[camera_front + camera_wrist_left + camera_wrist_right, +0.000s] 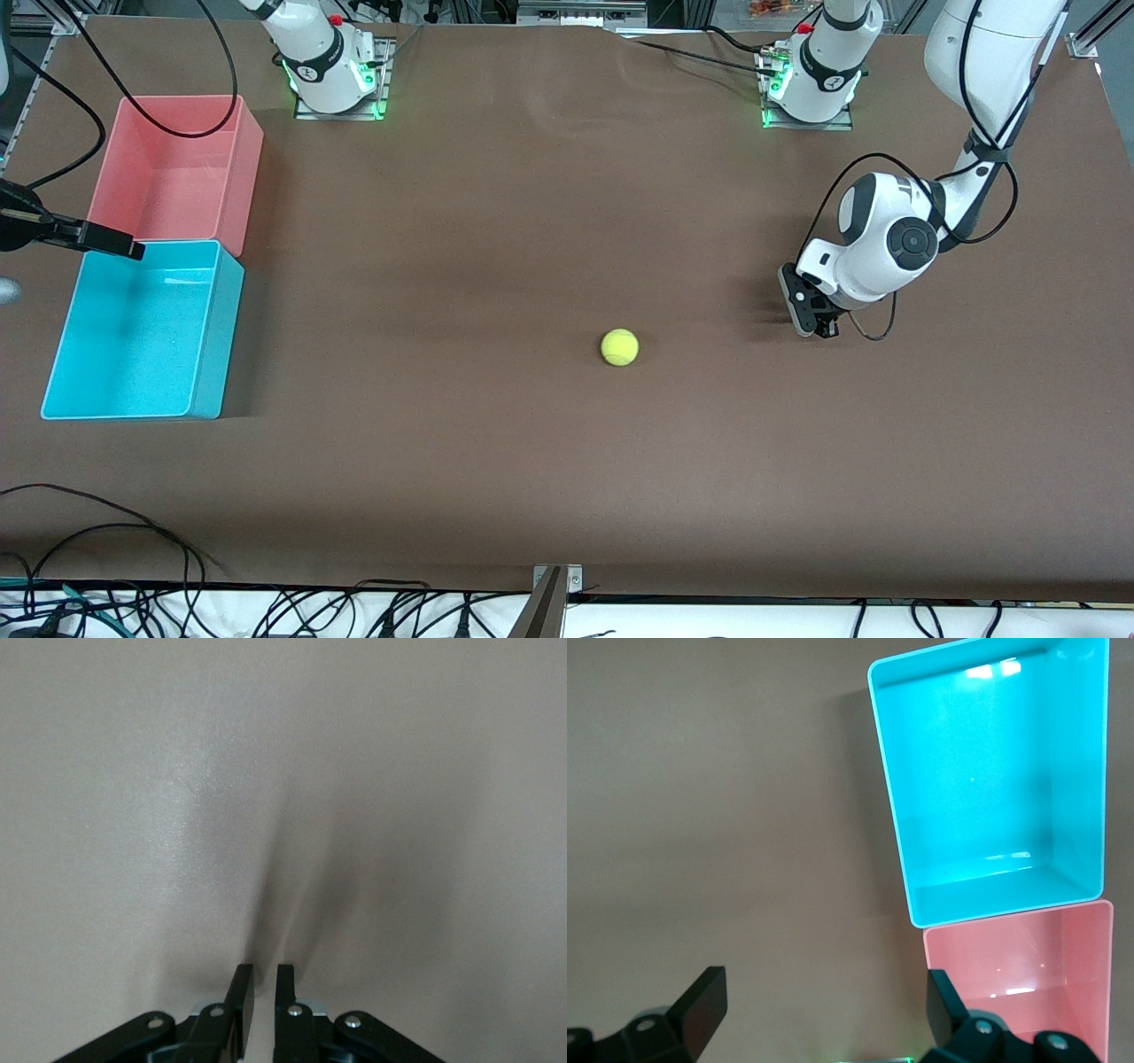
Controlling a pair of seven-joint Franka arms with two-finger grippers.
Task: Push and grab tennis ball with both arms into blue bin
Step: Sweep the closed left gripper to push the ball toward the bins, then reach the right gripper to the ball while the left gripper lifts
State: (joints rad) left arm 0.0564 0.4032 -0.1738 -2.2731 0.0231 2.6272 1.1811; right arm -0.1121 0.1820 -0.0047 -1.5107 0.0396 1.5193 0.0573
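Front view: fuzzy yellow-green tennis ball [619, 346] mid-table; left gripper [811, 321] slightly open, empty, low beside it; right gripper [106, 239] open, high above table beside rectangular cyan-blue plastic bin [208, 354] at table's right-arm end. Risk: off-centre push rolls ball toward table's camera-side edge.

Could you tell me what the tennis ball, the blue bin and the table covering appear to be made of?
Tennis ball: fuzzy yellow-green felt, matte, no shine. Blue bin: thin-walled cyan plastic, probably glossy inside, since the right wrist view shows bright reflections on its floor. Table covering: smooth brown sheet with faint creases, perhaps paper or vinyl; hard to tell.
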